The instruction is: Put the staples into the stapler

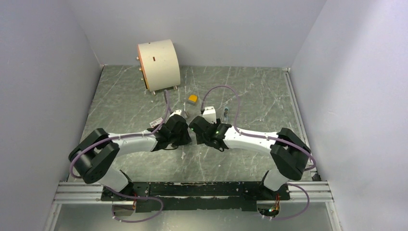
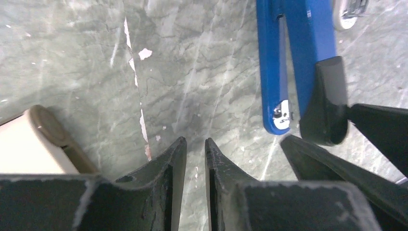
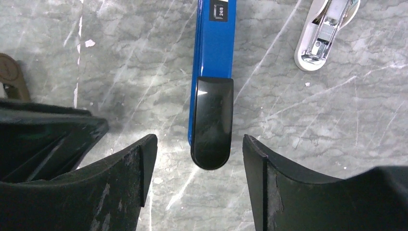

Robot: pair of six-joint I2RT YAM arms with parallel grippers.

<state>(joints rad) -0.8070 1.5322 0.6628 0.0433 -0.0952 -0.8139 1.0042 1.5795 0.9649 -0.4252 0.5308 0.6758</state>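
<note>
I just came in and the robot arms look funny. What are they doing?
The right gripper is open, with its fingers on either side of the black end of the blue stapler, which lies on the table. The left gripper sits beside it, nearly shut and empty. Nothing is being held yet.

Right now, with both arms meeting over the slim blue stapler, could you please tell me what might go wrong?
1. The right gripper is open astride the glossy black end of the slim blue stapler; closing there, it might slip or swivel the stapler.
2. The left gripper, nearly shut and empty, sits right beside the right one, so the arms could collide.
3. The white-and-chrome tool lies near the stapler and could get knocked.
</note>
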